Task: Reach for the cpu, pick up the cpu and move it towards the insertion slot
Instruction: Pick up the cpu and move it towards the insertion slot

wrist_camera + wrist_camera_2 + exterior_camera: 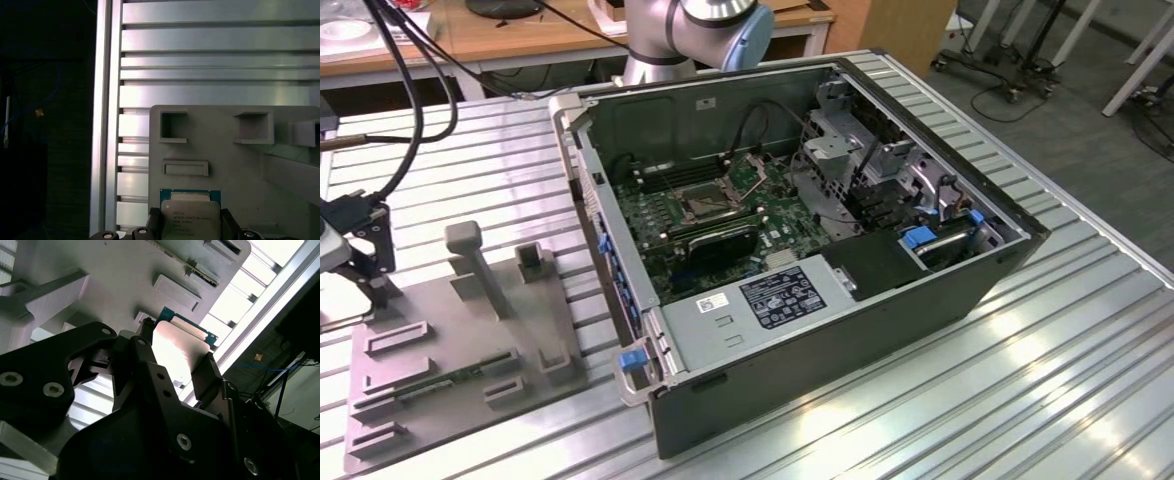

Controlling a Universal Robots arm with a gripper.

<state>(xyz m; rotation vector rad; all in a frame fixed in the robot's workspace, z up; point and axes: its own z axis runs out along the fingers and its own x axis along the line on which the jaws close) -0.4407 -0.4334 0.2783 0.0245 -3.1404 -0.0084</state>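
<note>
Straddling the cpu (pixel 190 212) squarely, gripper (pixel 176 349) jaws apparently closed on two opposite edges | cpu over grey fixture (pixel 454 345) | insertion slot (pixel 698 205) well apart toward the exterior view's right, inside computer case (pixel 881 330).

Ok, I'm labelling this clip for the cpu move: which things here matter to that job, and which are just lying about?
Job: cpu; claw, closed on it; insertion slot.
Lying about: grey fixture; green memory strip; slatted table.

Silver arm (pixel 678 28), blue cap (pixel 750 42), black bolted hand (pixel 177 351)
</note>
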